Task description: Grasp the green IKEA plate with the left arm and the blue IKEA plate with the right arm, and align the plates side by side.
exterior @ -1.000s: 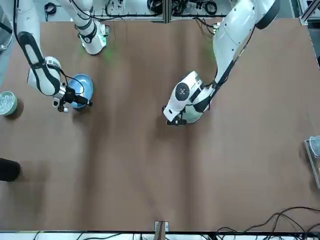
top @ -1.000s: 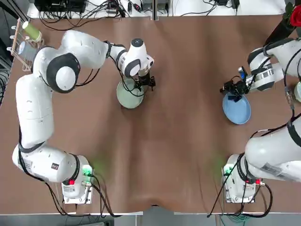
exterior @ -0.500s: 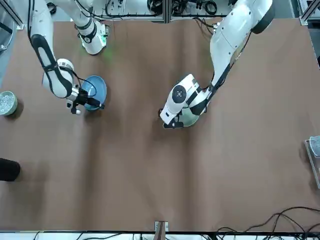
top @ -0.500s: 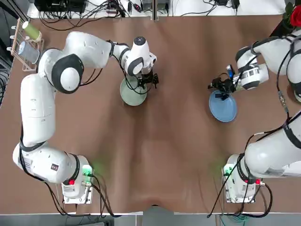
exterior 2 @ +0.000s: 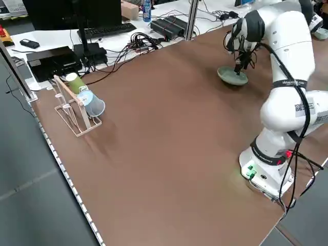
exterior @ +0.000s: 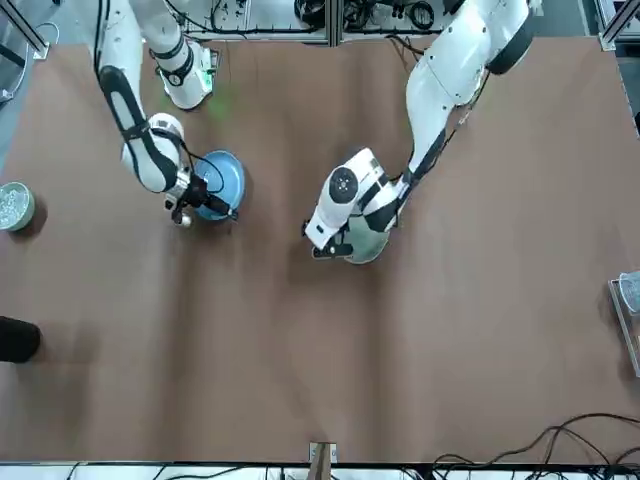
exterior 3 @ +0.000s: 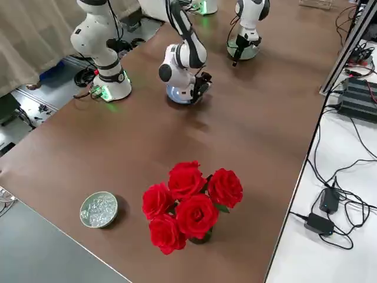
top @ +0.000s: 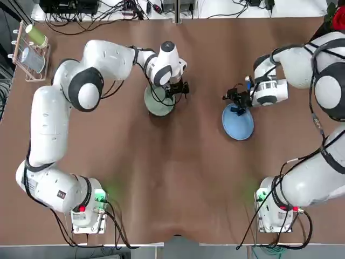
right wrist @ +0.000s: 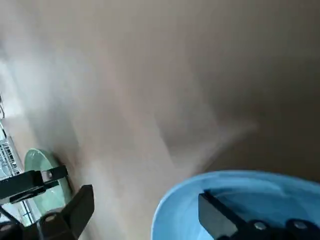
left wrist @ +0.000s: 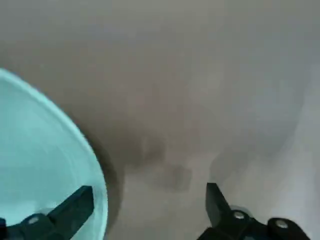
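Note:
The pale green plate (top: 158, 103) lies flat on the brown table (top: 178, 178), left of centre. My left gripper (top: 176, 89) stands over its inner edge. In the left wrist view the gripper (left wrist: 150, 200) is open, with one finger (left wrist: 75, 204) inside the plate's rim (left wrist: 95, 170) and the other outside on the table. The light blue plate (top: 239, 124) lies right of centre. My right gripper (top: 236, 100) is at its far edge, also open (right wrist: 145, 207), with one finger (right wrist: 212, 212) inside the plate (right wrist: 250, 195). The green plate (right wrist: 42, 167) shows farther off.
A wooden rack with cups (top: 31, 47) stands at the back left corner. Red roses (exterior 3: 188, 200) and a small dish of glittery bits (exterior 3: 99, 209) sit at the table's right side. Cables and boxes line the back edge.
Both grippers have slid inward with their plates: the green plate moved right and slightly back, the blue plate moved left. The gap between the plates has shrunk.

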Available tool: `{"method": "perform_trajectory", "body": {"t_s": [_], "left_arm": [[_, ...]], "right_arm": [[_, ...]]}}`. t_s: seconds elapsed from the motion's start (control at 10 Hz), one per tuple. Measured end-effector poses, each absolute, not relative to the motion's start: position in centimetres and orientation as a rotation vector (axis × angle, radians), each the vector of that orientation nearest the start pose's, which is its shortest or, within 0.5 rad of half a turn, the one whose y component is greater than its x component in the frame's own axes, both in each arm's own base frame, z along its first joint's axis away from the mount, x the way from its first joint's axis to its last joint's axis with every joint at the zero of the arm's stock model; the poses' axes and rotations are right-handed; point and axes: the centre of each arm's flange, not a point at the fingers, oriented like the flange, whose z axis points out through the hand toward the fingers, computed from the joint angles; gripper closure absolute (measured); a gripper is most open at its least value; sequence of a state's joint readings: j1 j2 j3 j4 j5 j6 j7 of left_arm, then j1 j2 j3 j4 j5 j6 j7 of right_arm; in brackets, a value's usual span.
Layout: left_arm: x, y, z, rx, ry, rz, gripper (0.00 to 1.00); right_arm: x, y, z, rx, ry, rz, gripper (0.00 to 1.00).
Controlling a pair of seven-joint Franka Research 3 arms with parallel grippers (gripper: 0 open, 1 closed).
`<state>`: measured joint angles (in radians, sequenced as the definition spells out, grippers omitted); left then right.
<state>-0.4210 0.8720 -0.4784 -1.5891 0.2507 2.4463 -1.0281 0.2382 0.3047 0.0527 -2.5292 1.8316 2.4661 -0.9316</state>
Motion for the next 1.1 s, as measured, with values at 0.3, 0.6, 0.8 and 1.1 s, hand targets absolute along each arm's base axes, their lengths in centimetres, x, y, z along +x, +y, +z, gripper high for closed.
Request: {"method": "perform_trajectory", "body": {"t_s": [0.3,0.6,0.8,1.1], "left_arm": [[47.6,-54.5,16.9,-3.352,-0.194,0.157,0.0],[47.2,-56.8,16.6,-3.41,-0.186,0.126,0.0],[45.8,-58.5,16.6,-3.447,-0.16,0.112,0.0],[43.8,-60.8,17.4,-3.475,-0.137,0.122,0.0]], "right_arm": [[40.8,14.5,13.5,-2.199,0.622,-0.052,0.04],[42.5,16.4,13.6,-2.186,0.656,-0.102,0.04],[43.4,17.9,13.5,-2.168,0.681,-0.121,0.04],[44.2,18.3,13.5,-2.165,0.69,-0.137,0.04]]}}
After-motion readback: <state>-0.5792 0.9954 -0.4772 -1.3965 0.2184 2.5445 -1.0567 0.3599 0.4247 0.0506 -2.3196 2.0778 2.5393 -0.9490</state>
